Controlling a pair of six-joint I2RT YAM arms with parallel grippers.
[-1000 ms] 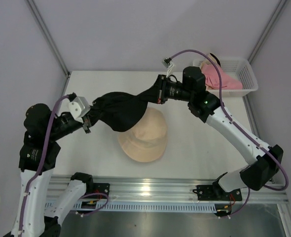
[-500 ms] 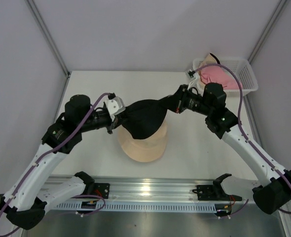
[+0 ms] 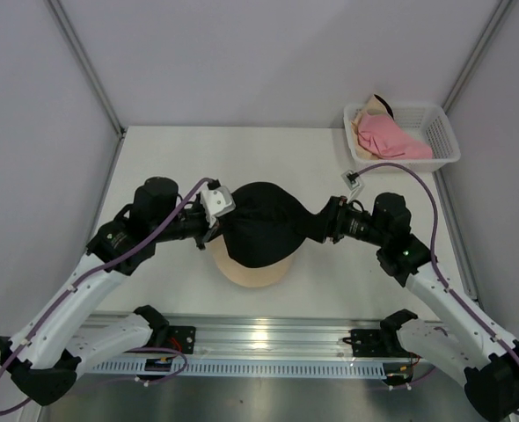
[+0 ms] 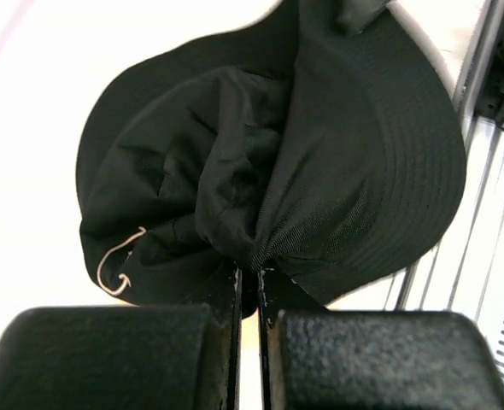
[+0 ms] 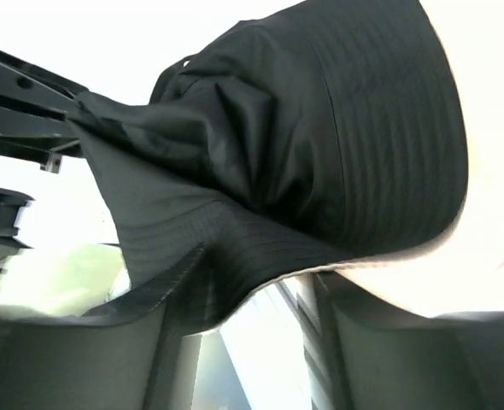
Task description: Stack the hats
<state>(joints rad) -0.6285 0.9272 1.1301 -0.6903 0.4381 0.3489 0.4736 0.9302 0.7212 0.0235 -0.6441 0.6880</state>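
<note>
The black fabric bucket hat (image 3: pixel 261 224) is held above the pale peach fabric bucket hat (image 3: pixel 251 274), centred on the white table (image 3: pixel 171 158). At the far right corner, the white plastic lattice basket (image 3: pixel 444 132) holds the pink fabric hat (image 3: pixel 387 139).

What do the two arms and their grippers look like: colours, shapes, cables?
The left arm and the right arm both have white tube-like links and black rounded joints. A purple cable runs along each. The left wrist carries a white camera mount. The left gripper and the right gripper have flat, matt black fingers.
</note>
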